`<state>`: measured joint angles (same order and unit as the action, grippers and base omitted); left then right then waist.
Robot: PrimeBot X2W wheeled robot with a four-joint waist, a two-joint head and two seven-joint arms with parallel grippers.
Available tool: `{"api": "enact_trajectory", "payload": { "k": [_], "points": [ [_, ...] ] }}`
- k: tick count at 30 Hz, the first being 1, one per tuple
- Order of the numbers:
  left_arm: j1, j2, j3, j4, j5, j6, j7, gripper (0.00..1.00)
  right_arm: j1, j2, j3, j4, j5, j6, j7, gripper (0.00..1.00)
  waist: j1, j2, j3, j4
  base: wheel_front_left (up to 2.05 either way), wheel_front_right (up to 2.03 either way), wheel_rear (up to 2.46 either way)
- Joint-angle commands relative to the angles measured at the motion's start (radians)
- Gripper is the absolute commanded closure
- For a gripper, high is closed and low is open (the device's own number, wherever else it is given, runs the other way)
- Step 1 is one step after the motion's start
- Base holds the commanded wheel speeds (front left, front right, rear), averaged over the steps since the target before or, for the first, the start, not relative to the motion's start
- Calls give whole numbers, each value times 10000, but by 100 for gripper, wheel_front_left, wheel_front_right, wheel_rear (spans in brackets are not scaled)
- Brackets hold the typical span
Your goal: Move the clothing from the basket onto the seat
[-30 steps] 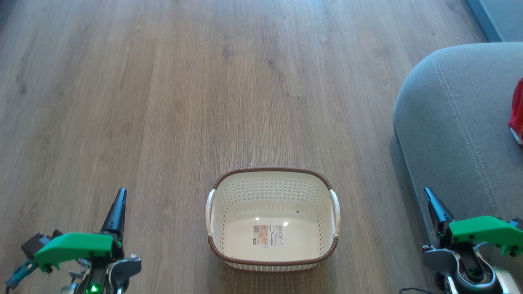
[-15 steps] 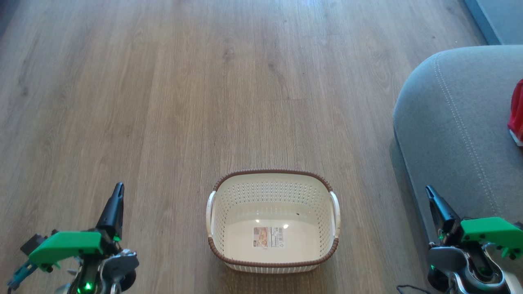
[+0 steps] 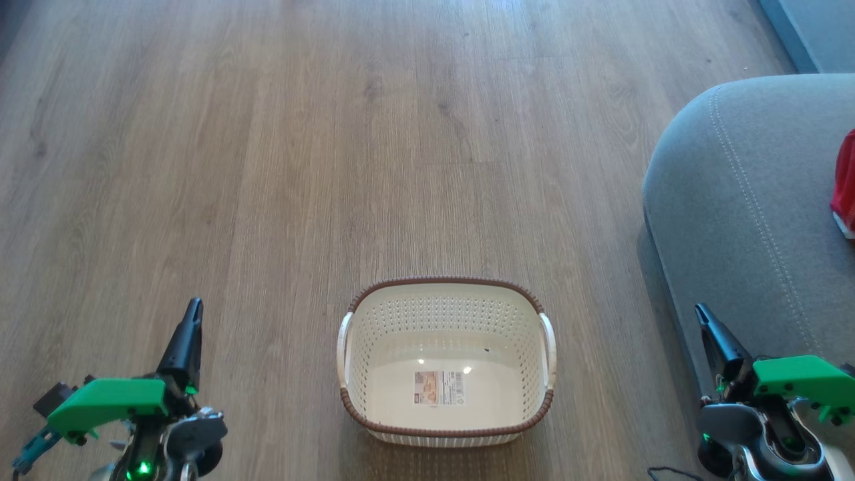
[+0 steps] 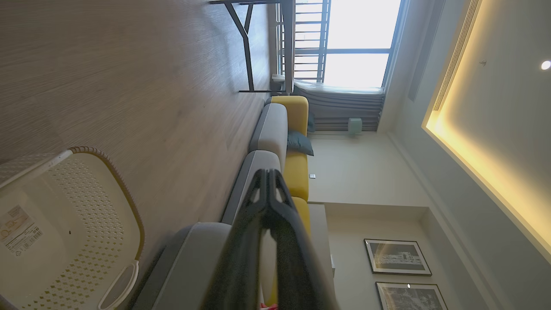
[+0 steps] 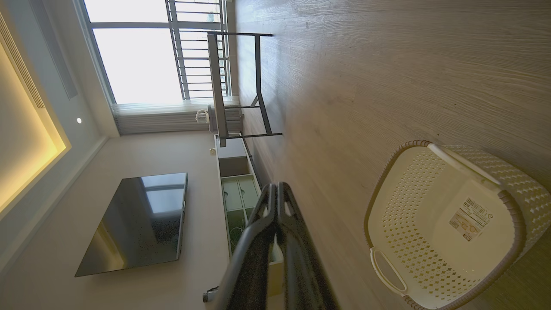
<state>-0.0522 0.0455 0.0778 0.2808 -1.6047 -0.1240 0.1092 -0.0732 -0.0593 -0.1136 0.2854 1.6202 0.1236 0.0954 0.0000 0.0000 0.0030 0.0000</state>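
The cream basket (image 3: pixel 445 288) with a brown rim stands on the wood floor at bottom centre, holding nothing but a sticker label on its bottom; it shows too in the left wrist view (image 4: pixel 112 202) and right wrist view (image 5: pixel 389 202). A red piece of clothing (image 3: pixel 845 180) lies on the grey seat (image 3: pixel 735 200) at the right edge, mostly cut off. My left gripper (image 3: pixel 192 312) is shut at lower left, well left of the basket. My right gripper (image 3: pixel 701 315) is shut at lower right, over the seat's front edge. Both hold nothing, fingertips pressed together (image 4: pixel 269 173) (image 5: pixel 275 186).
Wood floor (image 3: pixel 334 133) stretches ahead and to the left. A long grey and yellow sofa (image 4: pixel 275 129) runs along the wall. A metal-legged table (image 5: pixel 232 86), a low cabinet (image 5: pixel 236 189) and a wall television (image 5: pixel 137 219) stand farther off by the window.
The head view has shifted a little, so the basket sits slightly lower in it. Both grippers have turned slightly and stay shut. Nothing else moved.
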Motion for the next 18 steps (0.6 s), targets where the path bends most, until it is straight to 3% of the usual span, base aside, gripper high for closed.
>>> {"api": "enact_trajectory", "payload": {
  "k": [1,18],
  "points": [
    [-559,47,361,-354,-39,-67,41,100,-332,-28,159,-415,18,71,49,100,0,0,1,0,0,0,0],
    [-559,47,361,-355,-39,-67,40,100,-335,-3,124,-413,-12,71,77,100,0,0,1,0,0,0,0]
  ]
}}
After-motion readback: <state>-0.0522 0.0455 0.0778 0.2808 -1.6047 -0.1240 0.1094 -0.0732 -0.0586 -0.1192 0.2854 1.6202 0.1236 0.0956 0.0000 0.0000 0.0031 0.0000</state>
